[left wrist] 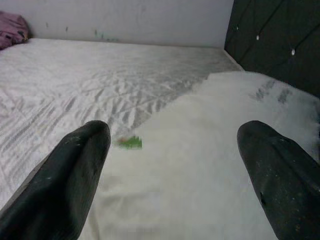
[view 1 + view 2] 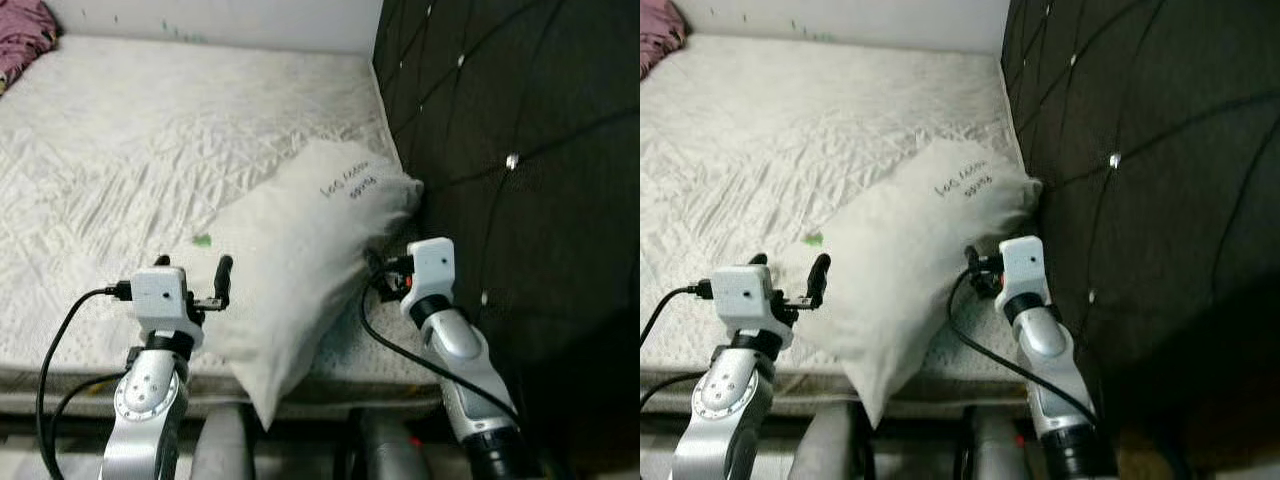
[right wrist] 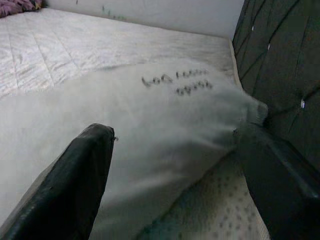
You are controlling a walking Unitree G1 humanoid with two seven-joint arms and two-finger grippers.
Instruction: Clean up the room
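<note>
Both pairs of fingers are spread, the left gripper (image 2: 205, 290) and the right gripper (image 2: 380, 272) flanking the white pillow (image 2: 300, 260). It lies askew by the headboard (image 2: 520, 150), overhanging the mattress (image 2: 150, 150) edge; straightening seems unfinished.

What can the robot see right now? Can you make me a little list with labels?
place: bare white mattress beside a dark tufted headboard
pillow: white pillow with dark writing, lying by the headboard, one corner hanging over the mattress edge
small thing: green scrap on the mattress next to the pillow
far corner: pink cloth
left gripper: open, at the pillow's left side
right gripper: open, at the pillow's right side, near the headboard
</note>
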